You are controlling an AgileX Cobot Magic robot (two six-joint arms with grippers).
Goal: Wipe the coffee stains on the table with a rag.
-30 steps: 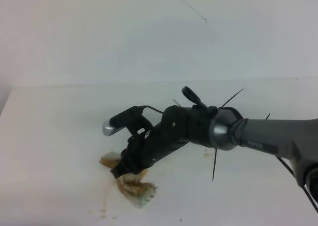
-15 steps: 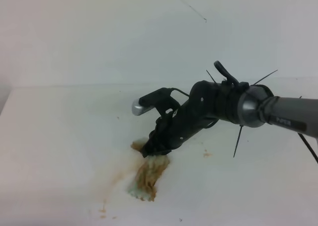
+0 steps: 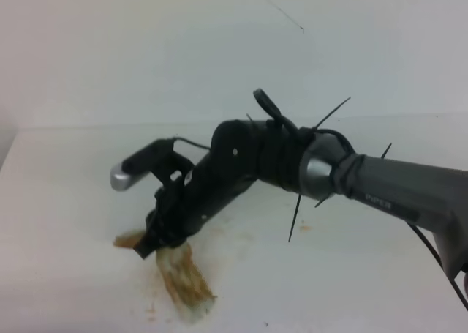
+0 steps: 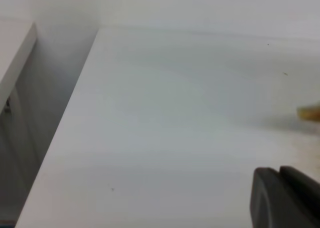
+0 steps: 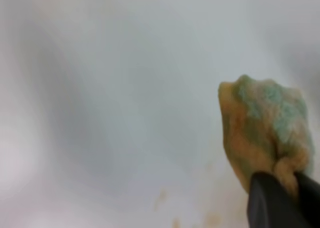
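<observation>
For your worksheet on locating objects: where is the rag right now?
In the high view the rag lies low and left of centre on the table, pinched by the right gripper, beside a stain.
</observation>
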